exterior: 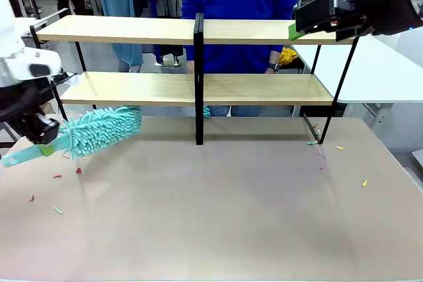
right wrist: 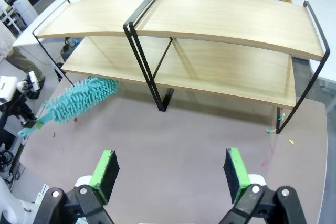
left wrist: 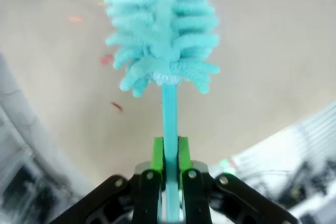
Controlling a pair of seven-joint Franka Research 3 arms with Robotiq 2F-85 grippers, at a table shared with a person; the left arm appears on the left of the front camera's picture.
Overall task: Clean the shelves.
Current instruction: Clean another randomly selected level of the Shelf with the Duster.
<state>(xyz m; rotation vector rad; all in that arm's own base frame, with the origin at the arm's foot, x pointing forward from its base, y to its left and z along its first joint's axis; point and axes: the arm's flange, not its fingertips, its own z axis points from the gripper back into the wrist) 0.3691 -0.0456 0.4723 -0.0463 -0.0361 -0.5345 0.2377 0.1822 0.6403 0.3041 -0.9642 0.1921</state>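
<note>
Left gripper point(exterior: 47, 142) clamped on teal duster point(exterior: 99, 131) handle, head just below the shelves' point(exterior: 198, 89) lower board, left end. Right gripper point(right wrist: 173, 174) wide open, empty, above the table. Next, probably: lift duster onto board, sweep.

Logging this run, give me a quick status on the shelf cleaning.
Left gripper shut on duster, head by lower left shelf edge. Right gripper open, raised above table. Shelves bare. Scraps litter table.

Turquoise fluffy duster point(exterior: 102, 130); light-wood shelves point(exterior: 165, 88) in a black frame; beige desk point(exterior: 218, 216) flecked with red, green and yellow scraps point(exterior: 57, 176).
</note>
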